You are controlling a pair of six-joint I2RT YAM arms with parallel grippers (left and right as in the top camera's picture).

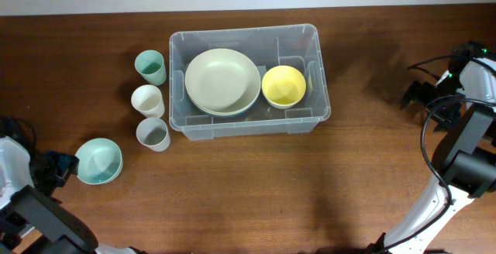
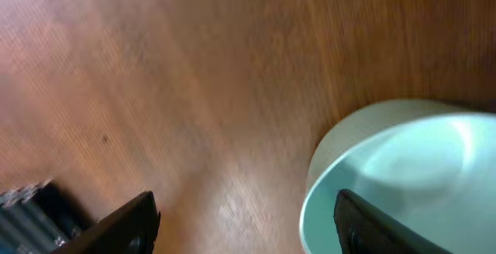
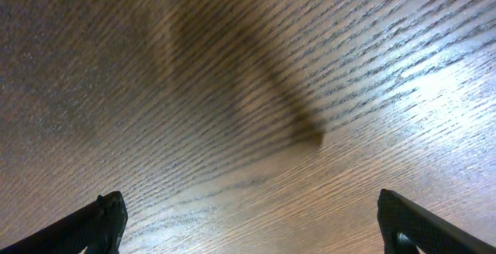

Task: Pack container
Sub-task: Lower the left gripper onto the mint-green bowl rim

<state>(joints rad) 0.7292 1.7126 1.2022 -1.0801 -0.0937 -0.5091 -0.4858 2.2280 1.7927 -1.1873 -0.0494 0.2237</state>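
Two arms in shot, and both of yours had the jaws spread wide. Your left gripper [image 2: 244,229] sat low over the mint-green bowl [image 1: 99,161] at the front left. One dark finger hung inside the smooth, glossy hollow and the other outside over bare wood, so the rounded rim lay between them, unpinched. Your right gripper [image 3: 260,231] hung far out at the right over nothing but coarse, streaky grain, its two black fingertips well apart. The container [image 1: 177,91], a clear plastic bin with rounded corners and a thick rim, stood at the middle back of the dark brown wooden table [image 1: 310,192], its long side running across. Inside lay a broad, shallow cream dish [image 1: 222,81] to the left and a small, shiny yellow bowl [image 1: 284,85] just beside it on the right. Three upright cups lined the container's left wall: a teal cup [image 1: 151,66] at the back, a white cup [image 1: 147,99] in the middle and a grey cup [image 1: 153,134] at the front. They stood between the mint bowl and the bin.
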